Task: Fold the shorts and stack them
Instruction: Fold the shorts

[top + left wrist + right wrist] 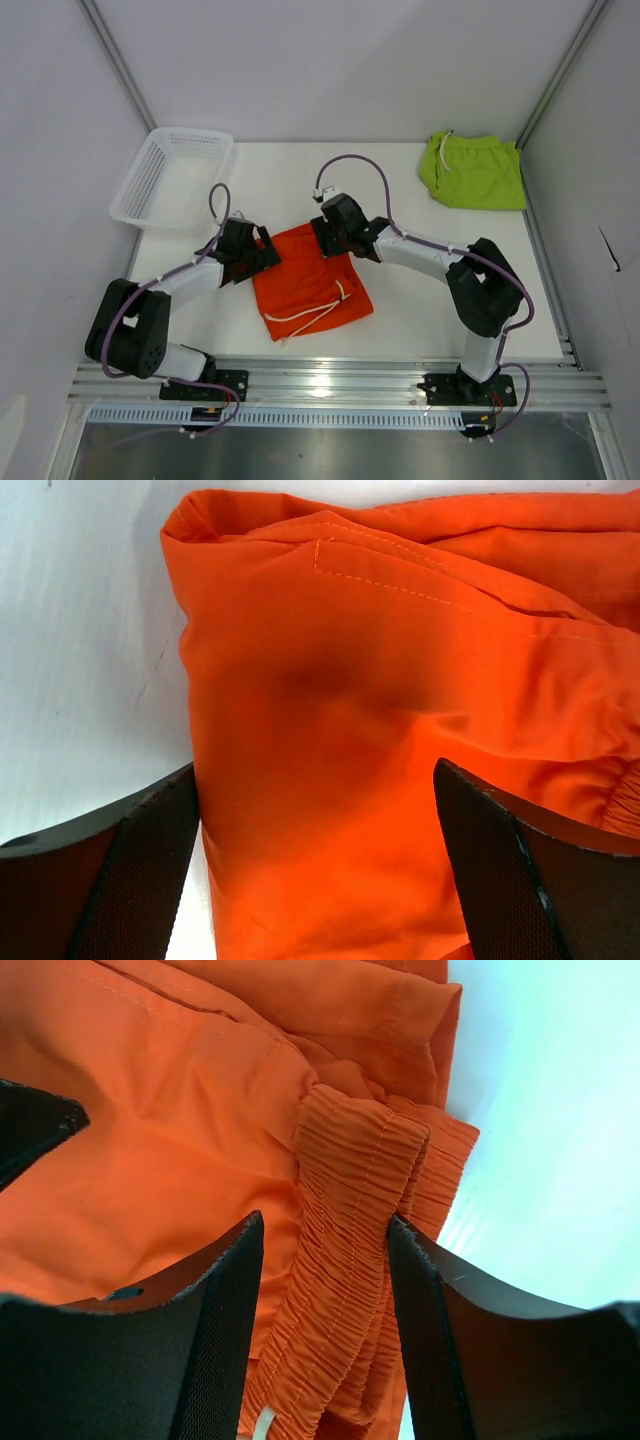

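Nearest the arm bases, the bright orange soft-fabric shorts [310,285] were laid on the white table [410,325], roughly square in outline, with a thin white drawstring [315,310] looped across the near half. At the far-left corner of this pair, the left tool [315,780] was held wide, its 2 dark textured fingers standing either side of smooth, matte cloth without pinching it; a line of fine orange stitching [400,585] and a rolled hem were shown beyond. At the far-right corner, the right tool [325,1225] was narrowed around a ridge of ribbed, gathered elastic waistband [345,1190]. One finger was touched by the band, but whether it was firmly clamped cannot be told.

The step in hand was judged to be the fold of the orange pair. For a clean fold, both corners would need to be gripped through all layers, lifted together and carried level, so that the slippery cloth is not skewed and the drawstring is not dragged out.

Farther off, the white plastic mesh basket [135,190] was set at the far-left corner, and the lime green fabric shorts [478,172] were lying folded at the far right, well apart from the orange pair.
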`<state>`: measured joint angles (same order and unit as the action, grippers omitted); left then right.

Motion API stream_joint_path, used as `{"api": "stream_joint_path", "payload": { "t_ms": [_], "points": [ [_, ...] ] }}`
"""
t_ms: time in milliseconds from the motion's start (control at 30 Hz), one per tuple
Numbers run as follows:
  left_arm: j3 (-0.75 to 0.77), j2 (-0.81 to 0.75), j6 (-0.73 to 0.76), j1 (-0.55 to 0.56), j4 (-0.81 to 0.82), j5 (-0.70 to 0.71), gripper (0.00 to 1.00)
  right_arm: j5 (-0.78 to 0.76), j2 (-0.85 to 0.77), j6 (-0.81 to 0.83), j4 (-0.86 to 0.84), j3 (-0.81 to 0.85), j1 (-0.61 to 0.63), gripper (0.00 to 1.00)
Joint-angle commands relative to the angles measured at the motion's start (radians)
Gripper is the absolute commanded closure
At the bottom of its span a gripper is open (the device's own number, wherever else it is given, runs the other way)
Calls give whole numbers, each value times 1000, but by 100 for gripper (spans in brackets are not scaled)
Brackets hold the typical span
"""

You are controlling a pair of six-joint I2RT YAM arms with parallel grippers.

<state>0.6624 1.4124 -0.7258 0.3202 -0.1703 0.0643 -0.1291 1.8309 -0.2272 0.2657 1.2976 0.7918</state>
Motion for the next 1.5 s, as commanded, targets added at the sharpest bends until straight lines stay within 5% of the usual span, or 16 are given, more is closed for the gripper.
{"api": "stream_joint_path", "payload": {
  "t_ms": [0,433,700,967,1167,1467],
  "points": [
    [-12,-70,-9,-10,42,-1,6,49,19,35,-49,-1,0,44],
    [-11,-181,3,-12,-75,68,6,72,156,32,-36,63,-55,42],
    [11,-181,25,-35,-129,100,5,33,-2,-21,-2,40,-63,4],
    [83,-181,72,-122,-149,28,6,-153,-217,-493,153,-79,-48,1],
    [115,-197,71,-132,-163,31,6,-333,-327,-1042,317,-178,133,1],
    [66,-303,45,-132,-163,49,6,-463,-380,-1480,244,-314,418,0]
  ]
}}
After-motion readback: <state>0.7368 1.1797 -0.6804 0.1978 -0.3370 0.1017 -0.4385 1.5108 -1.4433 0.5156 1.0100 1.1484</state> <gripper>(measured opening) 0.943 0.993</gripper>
